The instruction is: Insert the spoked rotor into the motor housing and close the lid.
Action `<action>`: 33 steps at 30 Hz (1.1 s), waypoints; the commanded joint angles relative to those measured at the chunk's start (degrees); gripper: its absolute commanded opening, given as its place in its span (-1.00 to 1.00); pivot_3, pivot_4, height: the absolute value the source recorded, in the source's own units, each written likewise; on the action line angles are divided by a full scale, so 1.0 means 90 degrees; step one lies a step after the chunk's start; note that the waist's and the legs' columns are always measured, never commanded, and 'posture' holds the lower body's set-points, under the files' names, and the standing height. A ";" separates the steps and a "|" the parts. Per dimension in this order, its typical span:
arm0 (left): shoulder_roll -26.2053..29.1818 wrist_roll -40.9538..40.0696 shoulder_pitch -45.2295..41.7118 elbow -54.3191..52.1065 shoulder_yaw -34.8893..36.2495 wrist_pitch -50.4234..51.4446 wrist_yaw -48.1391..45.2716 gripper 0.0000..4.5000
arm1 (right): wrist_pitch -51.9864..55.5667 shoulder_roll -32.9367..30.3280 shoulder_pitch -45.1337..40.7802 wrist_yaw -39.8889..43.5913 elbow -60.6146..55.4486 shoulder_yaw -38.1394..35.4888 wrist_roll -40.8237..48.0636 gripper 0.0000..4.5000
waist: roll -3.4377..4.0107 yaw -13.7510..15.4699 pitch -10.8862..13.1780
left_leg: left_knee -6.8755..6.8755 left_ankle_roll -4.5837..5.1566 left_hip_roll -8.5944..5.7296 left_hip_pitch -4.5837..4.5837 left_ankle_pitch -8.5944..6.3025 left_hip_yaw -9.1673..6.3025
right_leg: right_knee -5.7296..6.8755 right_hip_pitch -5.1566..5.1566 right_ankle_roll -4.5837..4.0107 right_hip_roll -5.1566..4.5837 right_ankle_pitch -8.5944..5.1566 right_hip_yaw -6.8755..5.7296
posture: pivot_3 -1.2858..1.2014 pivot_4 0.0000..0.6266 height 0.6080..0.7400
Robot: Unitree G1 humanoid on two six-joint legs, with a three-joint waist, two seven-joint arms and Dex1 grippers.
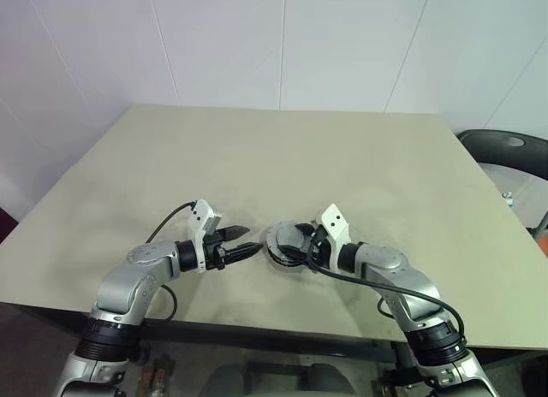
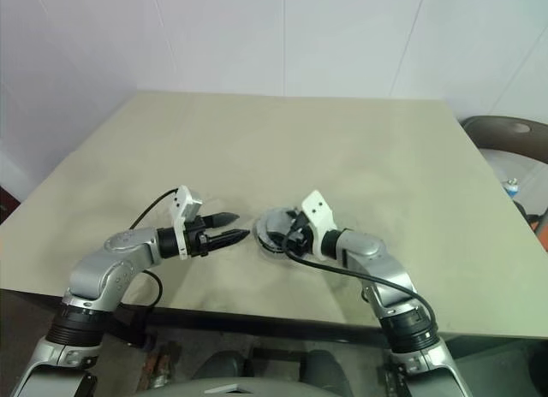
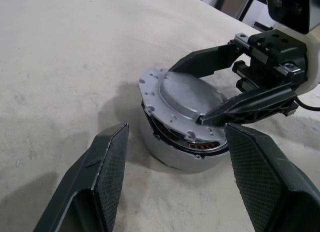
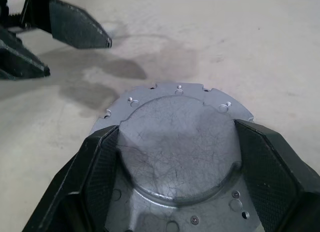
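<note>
One motor housing (image 3: 177,154) stands on the beige counter (image 1: 342,157), near its front edge and roughly midway between the two arms. One lid (image 3: 186,99) sits on top of it, tilted rather than seated flat: a gap on the side facing the left arm shows copper windings (image 3: 202,145) inside. The spoked rotor cannot be made out under the lid. Right gripper (image 4: 177,157): its two fingers (image 4: 97,167) are spread wide to either side of the lid's raised dome, over the flange; whether they actually press on the dome cannot be told. Left gripper (image 1: 244,240): two fingers (image 3: 107,172) spread apart, holding nothing, pointing at the housing from the left and just short of it. One dark chair (image 1: 505,153) stands beyond the counter's far right corner. White panelled wall (image 1: 274,46) behind.
</note>
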 commanded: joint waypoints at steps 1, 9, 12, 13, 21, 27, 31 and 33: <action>0.0024 -0.0088 -0.0023 -0.0252 0.0122 -0.0020 0.0039 0.45 | -0.0057 -0.0041 -0.0036 0.0154 -0.0091 -0.0059 0.0117 0.42 | 0.0000 0.0005 0.0000 | 0.0000 0.0000 0.0000 0.0000 0.0000 0.0000 | 0.0000 0.0000 0.0000 0.0000 0.0000 0.0000 | 0.03 -1.00 1.00; 0.0016 -0.0087 -0.0041 -0.0227 0.0115 -0.0045 0.0062 0.45 | 0.0013 -0.0085 -0.0183 0.0300 0.0117 -0.0173 0.0174 0.42 | 0.0000 0.0006 0.0000 | 0.0000 0.0000 0.0000 0.0002 0.0000 0.0000 | 0.0000 0.0003 0.0000 0.0000 0.0000 0.0000 | 0.03 -1.00 1.00; 0.0012 -0.0099 -0.0039 -0.0239 0.0119 -0.0038 0.0074 0.45 | -0.0001 -0.0082 -0.0191 0.0302 0.0163 -0.0172 0.0157 0.42 | 0.0000 0.0004 0.0000 | 0.0000 0.0000 0.0000 0.0002 0.0000 0.0000 | 0.0001 0.0003 0.0000 0.0000 0.0000 0.0000 | 0.03 -1.00 1.00; 0.0012 -0.0098 -0.0034 -0.0247 0.0115 -0.0037 0.0079 0.45 | -0.0004 -0.0091 -0.0184 0.0312 0.0168 -0.0168 0.0153 0.42 | 0.0000 0.0004 0.0000 | 0.0000 0.0000 0.0000 0.0003 0.0000 0.0000 | 0.0001 0.0003 0.0000 0.0000 0.0000 0.0000 | 0.03 -1.00 1.00; 0.0009 -0.0122 0.0039 -0.0322 0.0100 -0.0007 0.0106 0.45 | -0.0024 -0.0318 -0.0082 0.0668 0.0048 0.0011 0.0148 0.42 | 0.0000 0.0017 0.0000 | 0.0000 0.0000 -0.0001 0.0002 0.0000 0.0000 | -0.0001 0.0004 0.0000 -0.0001 0.0000 0.0000 | 0.03 -1.00 1.00; 0.0017 -0.0141 0.0029 -0.0337 0.0095 0.0000 0.0109 0.45 | -0.0174 -0.0369 -0.0091 0.0719 0.0167 0.0066 0.0068 0.42 | -0.0001 0.0017 0.0000 | 0.0000 0.0000 -0.0002 0.0002 0.0000 0.0000 | -0.0002 0.0005 0.0000 -0.0003 0.0000 0.0000 | 0.03 -1.00 1.00; 0.0025 -0.0151 0.0037 -0.0349 0.0102 0.0013 0.0113 0.45 | -0.0261 -0.0338 -0.0108 0.0632 0.0249 0.0069 -0.0015 0.42 | -0.0001 0.0017 0.0000 | 0.0000 0.0000 -0.0002 0.0002 0.0000 0.0000 | -0.0002 0.0005 0.0000 -0.0003 0.0000 0.0000 | 0.03 -1.00 1.00; 0.0035 -0.0159 0.0059 -0.0372 0.0107 0.0028 0.0116 0.45 | -0.0274 -0.0292 -0.0084 0.0569 0.0231 0.0055 -0.0038 0.42 | -0.0001 0.0017 -0.0001 | 0.0000 0.0000 -0.0002 0.0004 0.0000 0.0000 | -0.0002 0.0007 0.0000 -0.0003 0.0000 0.0000 | 0.03 -1.00 1.00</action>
